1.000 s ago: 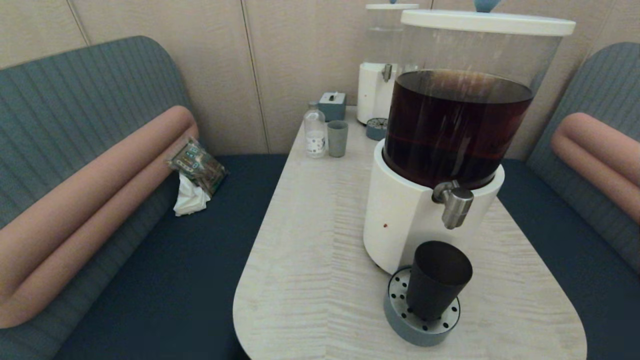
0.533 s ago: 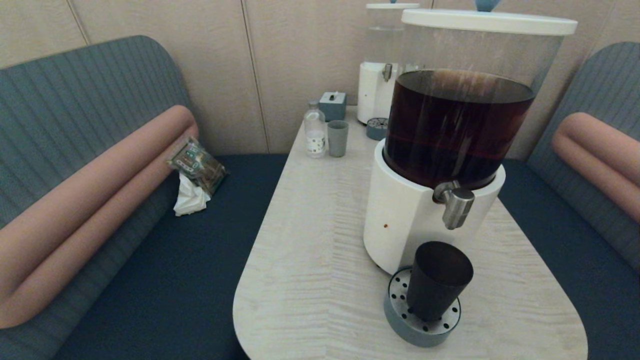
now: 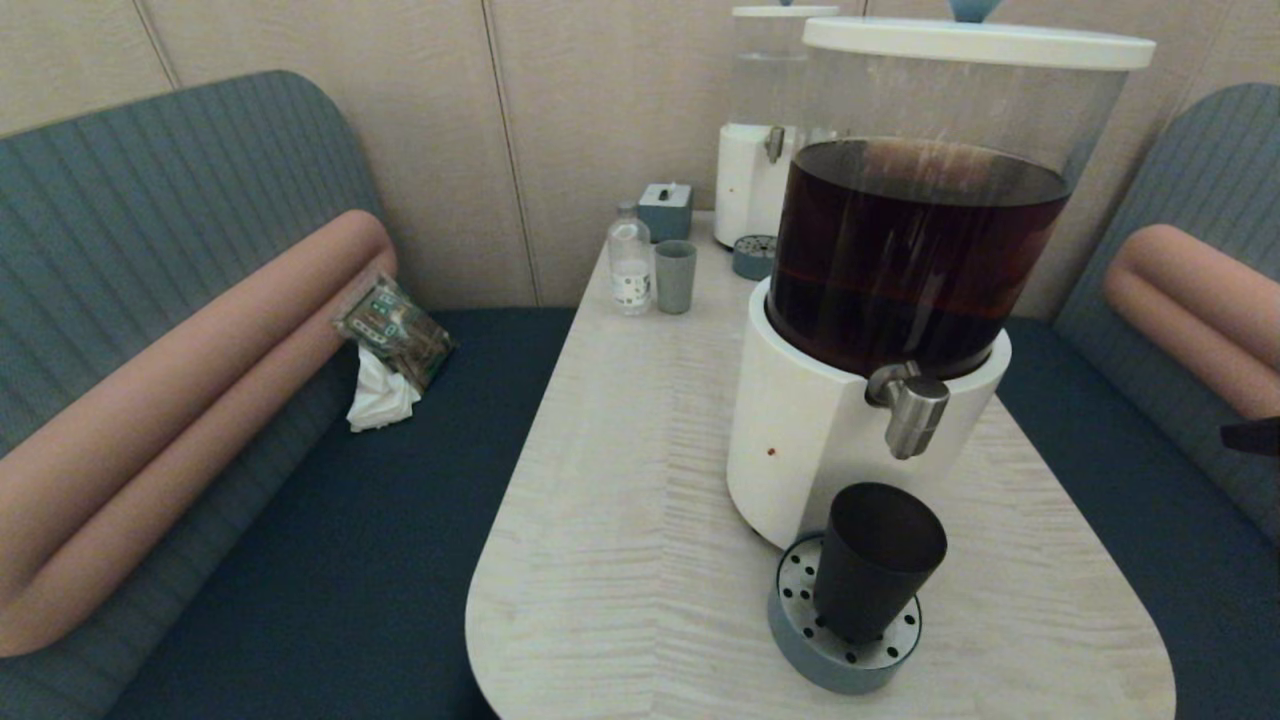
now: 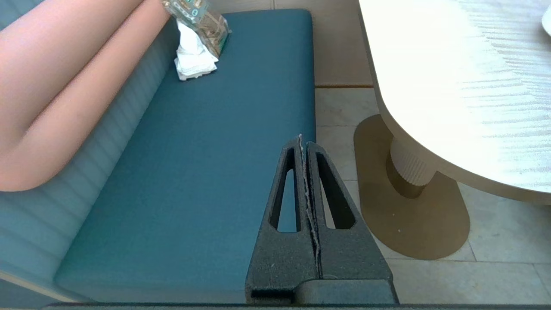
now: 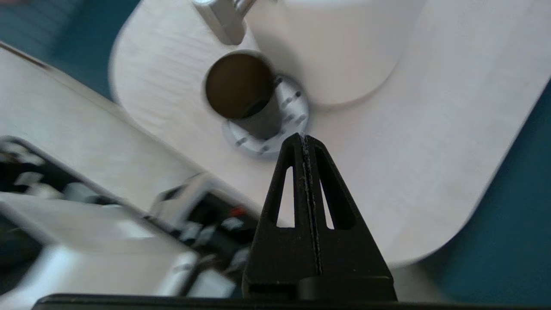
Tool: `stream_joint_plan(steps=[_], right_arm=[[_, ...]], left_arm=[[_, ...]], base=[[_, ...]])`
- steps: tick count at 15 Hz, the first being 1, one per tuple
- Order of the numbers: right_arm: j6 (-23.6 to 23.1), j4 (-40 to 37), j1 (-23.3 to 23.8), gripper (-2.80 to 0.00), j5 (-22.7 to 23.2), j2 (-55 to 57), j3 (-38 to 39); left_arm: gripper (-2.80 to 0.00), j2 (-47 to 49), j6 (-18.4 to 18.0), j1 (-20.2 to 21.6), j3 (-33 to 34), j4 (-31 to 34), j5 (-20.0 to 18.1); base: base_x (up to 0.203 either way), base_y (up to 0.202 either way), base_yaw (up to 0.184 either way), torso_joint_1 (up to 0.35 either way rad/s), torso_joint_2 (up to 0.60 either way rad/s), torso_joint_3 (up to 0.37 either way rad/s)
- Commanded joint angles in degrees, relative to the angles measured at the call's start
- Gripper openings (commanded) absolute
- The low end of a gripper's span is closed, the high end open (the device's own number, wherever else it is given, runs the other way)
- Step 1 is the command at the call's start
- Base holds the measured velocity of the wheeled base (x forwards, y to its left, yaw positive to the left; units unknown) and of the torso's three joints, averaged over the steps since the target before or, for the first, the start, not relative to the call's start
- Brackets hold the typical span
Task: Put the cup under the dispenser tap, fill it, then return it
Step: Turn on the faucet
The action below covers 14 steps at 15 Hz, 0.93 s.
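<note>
The matte black cup stands upright on the round perforated drip tray, directly below the steel dispenser tap of the big dispenser with dark brown liquid. What the cup holds is not visible. My right gripper is shut and empty, off the table's right side; the cup and tap lie ahead of it, and it touches neither. Only its dark tip shows at the head view's right edge. My left gripper is shut and parked low by the left bench.
A grey-blue cup, a small bottle, a tissue box and a smaller clear-liquid dispenser stand at the table's far end. A packet with a white tissue lies on the left bench.
A dark tip of my right gripper has come into the head view at its right edge. The cup, the tray and the dispenser have not moved.
</note>
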State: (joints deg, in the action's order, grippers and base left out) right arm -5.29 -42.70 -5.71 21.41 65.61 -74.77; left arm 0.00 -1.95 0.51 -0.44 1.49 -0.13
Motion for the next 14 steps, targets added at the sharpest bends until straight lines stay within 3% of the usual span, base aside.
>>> stream_joint_plan(steps=[1, 14], right_arm=[[-2.6, 5.6, -0.1, -2.8, -0.2, 1.5, 2.0], [-3.3, 22.3, -9.4, -2.8, 1.1, 14.3, 3.9]], left_arm=[[-2.8, 0.1, 0.0, 0.0, 0.0, 0.0, 0.0], [-2.8, 0.1, 0.0, 0.0, 0.0, 0.0, 0.0]], base=[[0.0, 0.0, 0.0, 0.0, 0.0, 0.0], [0.0, 0.0, 0.0, 0.0, 0.0, 0.0]])
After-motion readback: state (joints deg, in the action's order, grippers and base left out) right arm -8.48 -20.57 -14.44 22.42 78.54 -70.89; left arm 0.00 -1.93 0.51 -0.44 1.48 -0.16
